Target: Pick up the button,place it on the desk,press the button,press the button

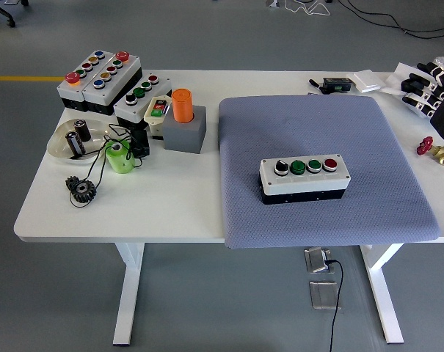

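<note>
Already sitting on the grey-blue mat, the four-button control box is lying slightly right of the table's middle, its long axis running left to right and its row of caps (black selector, two green, one red) facing up. Only the right hand is showing, hovering at the picture's right edge above the table's far right corner; its fingers are spreading loosely and gripping nothing. From that hand the box is lying to the left and toward the near edge, well apart from it, with bare mat between. The left arm is not appearing at all, so the right hand looks like the one placed to do the pressing, and the box's red end is the end turning nearest to it.

Judging by how things lie, the box seems set down, leaving the presses. That would call for a reach inward and down onto one cap, without nudging the box along the mat.

Other button boxes are clustering at the far left, beside an orange cylinder.
</note>
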{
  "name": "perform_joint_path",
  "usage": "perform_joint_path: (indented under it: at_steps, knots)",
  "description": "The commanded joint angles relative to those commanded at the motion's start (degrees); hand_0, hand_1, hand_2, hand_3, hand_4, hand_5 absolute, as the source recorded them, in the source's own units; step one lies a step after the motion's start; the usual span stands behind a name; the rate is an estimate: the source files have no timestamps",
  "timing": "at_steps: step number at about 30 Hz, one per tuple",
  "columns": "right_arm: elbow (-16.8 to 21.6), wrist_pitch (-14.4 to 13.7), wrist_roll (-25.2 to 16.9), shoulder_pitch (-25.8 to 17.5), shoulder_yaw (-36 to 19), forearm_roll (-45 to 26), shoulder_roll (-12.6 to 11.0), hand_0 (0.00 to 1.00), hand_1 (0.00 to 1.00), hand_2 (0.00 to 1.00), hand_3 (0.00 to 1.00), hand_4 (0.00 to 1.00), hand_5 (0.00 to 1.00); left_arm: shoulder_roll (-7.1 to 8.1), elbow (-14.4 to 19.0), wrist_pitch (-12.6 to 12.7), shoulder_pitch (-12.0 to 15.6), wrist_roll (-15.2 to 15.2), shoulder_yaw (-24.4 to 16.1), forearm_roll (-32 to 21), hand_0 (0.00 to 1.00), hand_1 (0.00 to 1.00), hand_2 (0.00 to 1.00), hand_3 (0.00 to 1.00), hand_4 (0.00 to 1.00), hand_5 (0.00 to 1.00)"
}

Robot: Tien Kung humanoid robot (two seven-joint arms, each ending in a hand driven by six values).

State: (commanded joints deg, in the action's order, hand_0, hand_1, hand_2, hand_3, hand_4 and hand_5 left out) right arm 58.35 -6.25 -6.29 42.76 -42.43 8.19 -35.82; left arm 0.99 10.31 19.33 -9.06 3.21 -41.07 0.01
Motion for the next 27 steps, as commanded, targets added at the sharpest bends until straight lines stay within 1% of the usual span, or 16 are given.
perform_joint_path:
  at_steps: [2,3,9,14,27]
  knots:
    - [-0.23,0.09,-0.34,-0.08,-0.06,0.80,0.29,0.826,0.797,0.827,0.813,0.604,0.571,0.01,0.00,0.00,-0.03,0.01,0.02,-0.02,0.657,0.705,0.725,0.516,0.322,0.963]
    - [-0.34,0.21,-0.42,-0.08,-0.05,1.30,0.41,0.819,0.796,0.823,0.807,0.591,0.590,0.02,0.00,-0.01,-0.05,0.01,0.06,-0.04,0.657,0.705,0.724,0.517,0.322,0.965]
    - [-1.10,0.99,-0.74,-0.02,-0.11,3.26,0.77,0.817,0.794,0.817,0.803,0.589,0.587,0.03,0.00,-0.07,-0.15,0.12,0.05,-0.19,0.657,0.704,0.723,0.516,0.324,0.965]
    - [-1.67,0.91,-1.13,0.25,0.02,4.94,0.95,0.817,0.794,0.817,0.803,0.589,0.587,0.05,0.00,-0.09,-0.49,0.22,-0.04,-0.42,0.657,0.704,0.723,0.516,0.324,0.965]
    - [-2.23,1.15,-1.56,0.53,0.06,4.42,0.99,0.813,0.790,0.816,0.798,0.579,0.577,-0.07,0.00,-0.06,-1.04,0.36,-0.40,-0.51,0.655,0.703,0.723,0.515,0.326,0.971]
